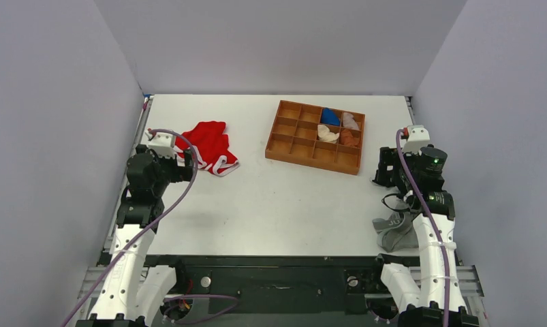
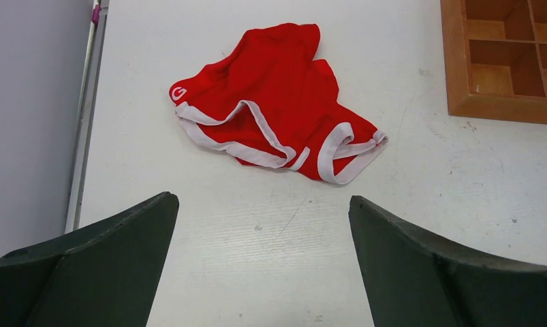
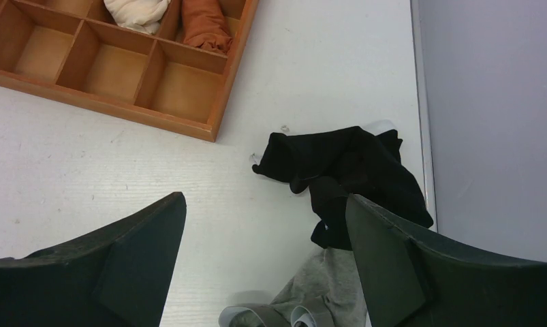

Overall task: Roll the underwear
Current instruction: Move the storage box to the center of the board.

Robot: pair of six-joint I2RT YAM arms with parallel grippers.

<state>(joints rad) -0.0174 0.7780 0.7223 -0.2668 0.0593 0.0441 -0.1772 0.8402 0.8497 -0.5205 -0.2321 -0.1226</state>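
**Top external:** high, behind the near edge, looking down over the whole tabletop (image 1: 270,204).
**Left wrist:** low, close, facing forward past the left hand (image 2: 262,199); shares the underwear (image 2: 277,102) and a tray (image 2: 454,68) corner with the top view.
**Right wrist:** equally close, past the right hand (image 3: 263,198); shares the tray front and the grey garment (image 3: 325,286).

Left arm (image 1: 146,176): elbow bent, wrist raised, camera end tilted forward and down. Left gripper (image 2: 260,204): jaws spread wide, nothing between, dark fingers (image 2: 107,259) either side of the gap. Right arm (image 1: 432,197): folded upright, wrist pitched down. Right gripper (image 3: 265,199): jaws wide apart too, gripping nothing, dark fingers (image 3: 114,266) flanking the gap.
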